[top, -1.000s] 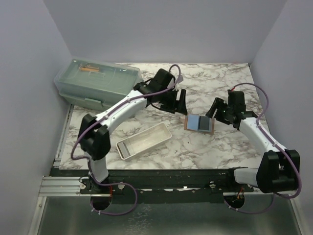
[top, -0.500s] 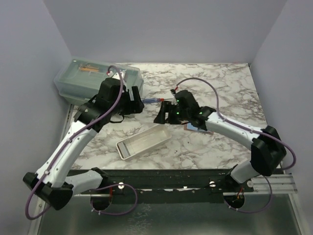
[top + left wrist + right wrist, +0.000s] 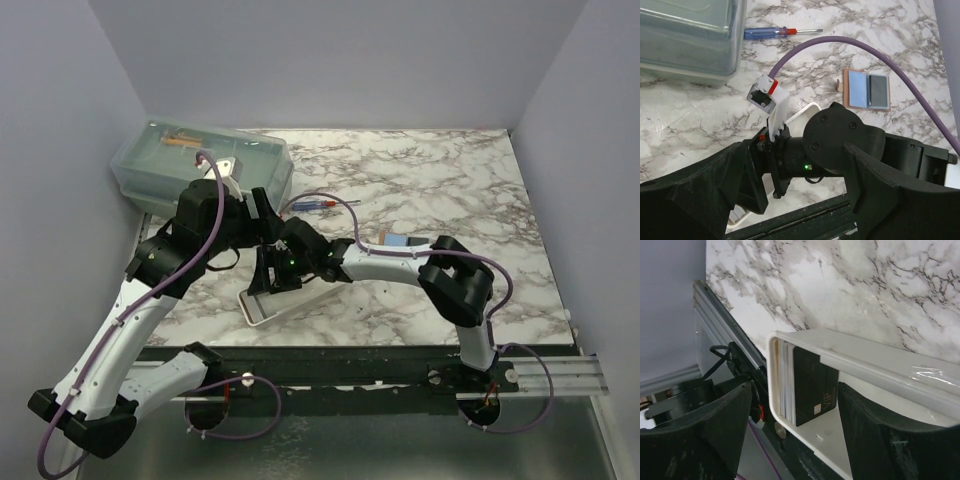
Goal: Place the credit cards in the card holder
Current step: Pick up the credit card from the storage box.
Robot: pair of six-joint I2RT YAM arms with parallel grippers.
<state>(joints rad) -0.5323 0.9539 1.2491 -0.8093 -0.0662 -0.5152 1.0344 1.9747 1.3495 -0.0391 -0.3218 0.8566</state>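
A clear plastic box (image 3: 200, 165) fills the table's (image 3: 450, 180) back-left corner, close against the wall and just outboard of the left claw (image 3: 263, 214). That claw rides on an arm raised from the near-left corner and bent forward at the elbow. Its black jaws are spread wide with nothing between them, and its own camera shows the right arm's wrist in the gap below. A blue-handled screwdriver (image 3: 771, 33) lies on bare marble ahead of this claw, beside the box.

The right arm stretches low across the table toward the left, its forearm nearly level. The right claw (image 3: 792, 390) is also spread wide and grips nothing, a black finger (image 3: 705, 435) on either side of the end of a long white tray (image 3: 850, 360). Whether the fingers touch the tray cannot be told. The smooth, round-cornered tray ends close to the table's near edge and its metal rail (image 3: 715, 325). A stack of cards (image 3: 812, 392) stands on edge against the end wall, pale ones behind a glossy black one.

Well to the right of this claw, beyond its forearm, the tan card holder (image 3: 845, 95) lies open and flat. A blue-grey sleeve (image 3: 858, 89) and a darker sleeve (image 3: 879, 91) lie side by side in it, with open marble behind and to the right.
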